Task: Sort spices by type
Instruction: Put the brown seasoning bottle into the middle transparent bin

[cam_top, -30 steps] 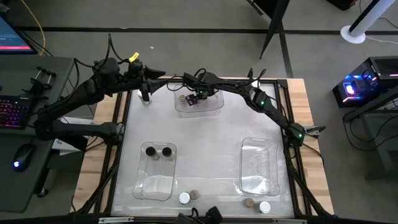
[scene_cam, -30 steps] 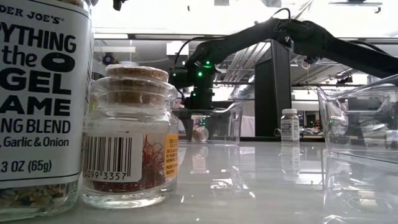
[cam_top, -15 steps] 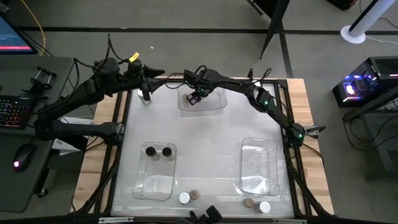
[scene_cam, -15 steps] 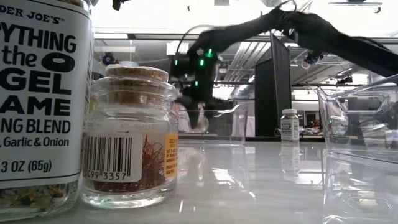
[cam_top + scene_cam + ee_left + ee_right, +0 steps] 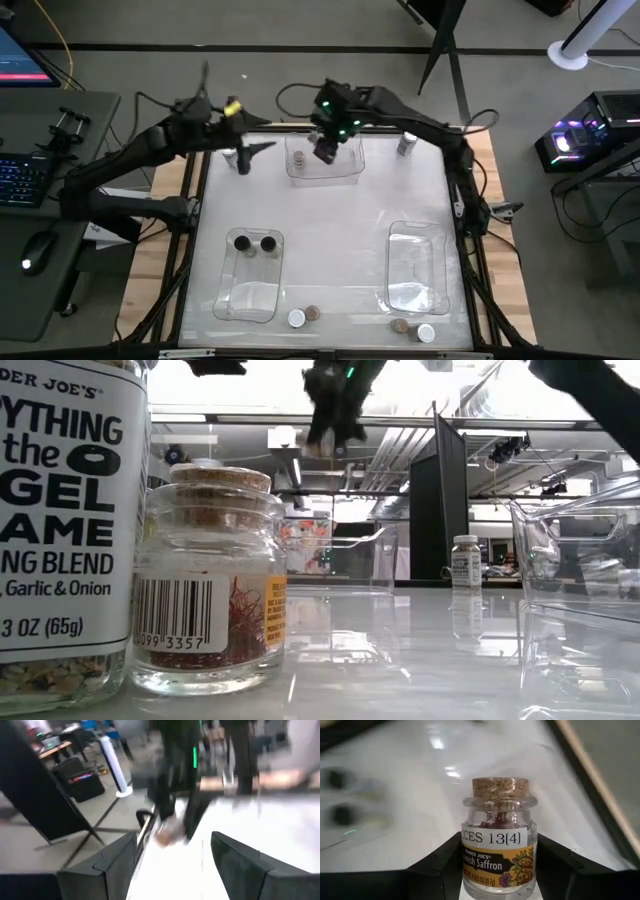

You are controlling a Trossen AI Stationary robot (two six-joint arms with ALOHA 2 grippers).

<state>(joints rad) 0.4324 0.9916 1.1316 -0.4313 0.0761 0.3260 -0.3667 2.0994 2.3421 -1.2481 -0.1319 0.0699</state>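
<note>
Two pincers show from above: my right gripper [image 5: 325, 150] hangs over the far clear bin [image 5: 345, 172], my left gripper [image 5: 247, 158] beside it, jaws apart, empty. From the table, the right one [image 5: 322, 438] is raised high. At my right wrist, its fingers [image 5: 445, 862] clamp a cork-topped saffron jar [image 5: 499, 840].

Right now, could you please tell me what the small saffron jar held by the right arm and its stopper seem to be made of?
The small saffron jar, held between the right gripper's fingers, looks like clear, glossy glass: red threads show through its shoulder above a printed paper label. Its tan stopper looks like matte natural cork, judging by the speckled, grainy surface.
</note>
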